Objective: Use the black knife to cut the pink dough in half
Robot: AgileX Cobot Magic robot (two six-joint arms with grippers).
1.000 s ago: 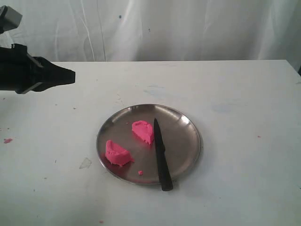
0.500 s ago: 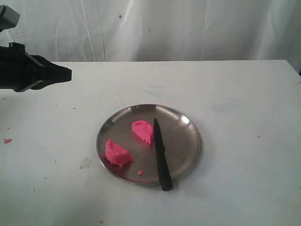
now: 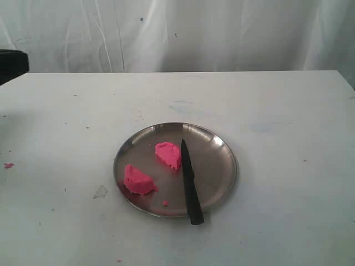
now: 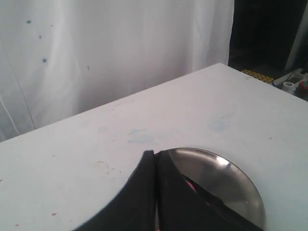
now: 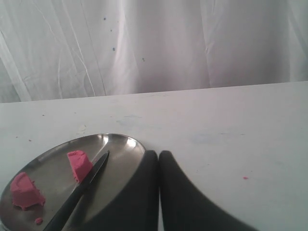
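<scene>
Near: black knife (image 3: 189, 185) flat on steel plate (image 3: 230, 160), handle over near rim; pink dough (image 3: 137, 181) in two halves left of blade, farther half (image 3: 168, 155) just beside it | left gripper (image 4: 155, 156) pressed together, empty; right gripper (image 5: 159, 156) likewise | far: white curtain (image 3: 222, 33)

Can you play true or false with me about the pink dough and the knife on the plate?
1. The pink dough is in two pieces on the steel plate. True.
2. An end effector holds the black knife. False: it lies loose on the plate; the left end effector and right end effector are shut on nothing.
3. The knife's handle sticks out over the plate's rim. True.
4. Only the dough pieces and knife are on the plate. False: a tiny pink crumb lies there too.
</scene>
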